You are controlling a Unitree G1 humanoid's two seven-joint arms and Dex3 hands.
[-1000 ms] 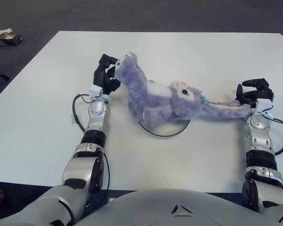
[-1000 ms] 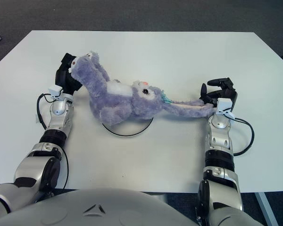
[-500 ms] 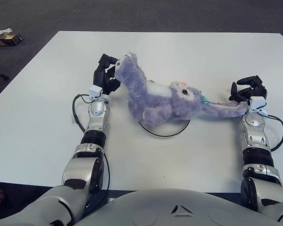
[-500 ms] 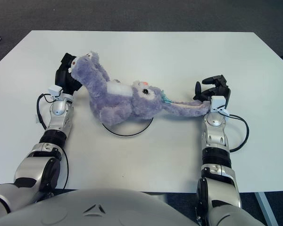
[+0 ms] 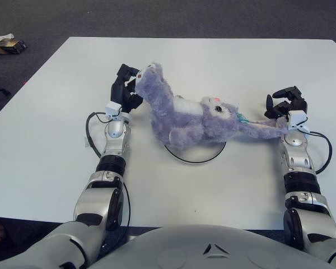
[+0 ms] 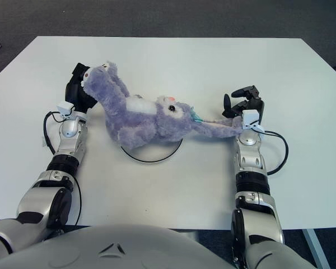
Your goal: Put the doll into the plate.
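**Plush doll stretched between two hands over a mostly hidden plate**

The purple doll [image 5: 185,120] lies across the middle of the frame on the white table [image 5: 224,61], its body covering most of the plate [image 5: 197,157]; only the plate's lower rim shows as a thin dark arc beneath the doll's belly. Whether the doll rests on the plate or hangs just above it cannot be told.

The left hand [image 5: 125,89], at centre left, has its dark fingers curled around the doll's upper limb; the fingertips show at its edge. The right hand [image 5: 284,105], at centre right, sits at the tip of the doll's long ear [image 5: 263,129]; its fingers look partly spread above the ear, and whether they pinch it cannot be told.

A small brown object [image 5: 10,46] lies at the upper left edge, too small to identify. No readable writing appears anywhere.
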